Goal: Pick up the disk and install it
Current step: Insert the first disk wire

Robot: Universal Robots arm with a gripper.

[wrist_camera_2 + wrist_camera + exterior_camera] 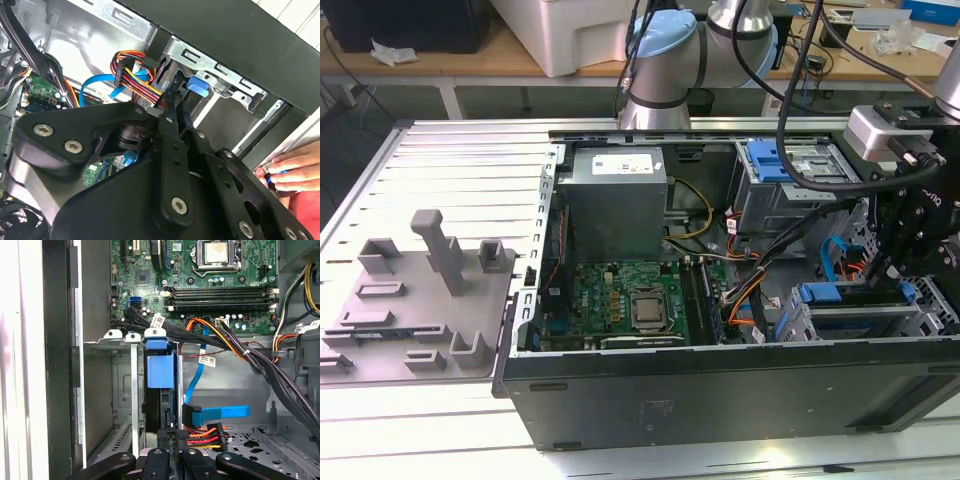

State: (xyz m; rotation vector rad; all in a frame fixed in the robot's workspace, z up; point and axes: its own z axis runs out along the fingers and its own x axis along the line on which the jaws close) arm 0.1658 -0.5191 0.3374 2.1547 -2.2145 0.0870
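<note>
gripper (895, 262) at drive cage (860, 315), disk (160, 371) (blue-framed) slotted in, grip unclear

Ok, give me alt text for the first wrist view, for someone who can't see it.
The gripper hangs inside an open computer case, at the end of the disk standing edge-on in a grey drive cage. Beyond lie the motherboard and bundled cables.

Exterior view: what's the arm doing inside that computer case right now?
The arm's gripper is down inside the open computer case, at the grey drive cage on the exterior view's right. In the first wrist view the disk, edge-on in its blue carrier, stands in a cage slot right by the gripper. I cannot tell if it is fully seated. In the second wrist view, a person's hand is just outside the case.
</note>
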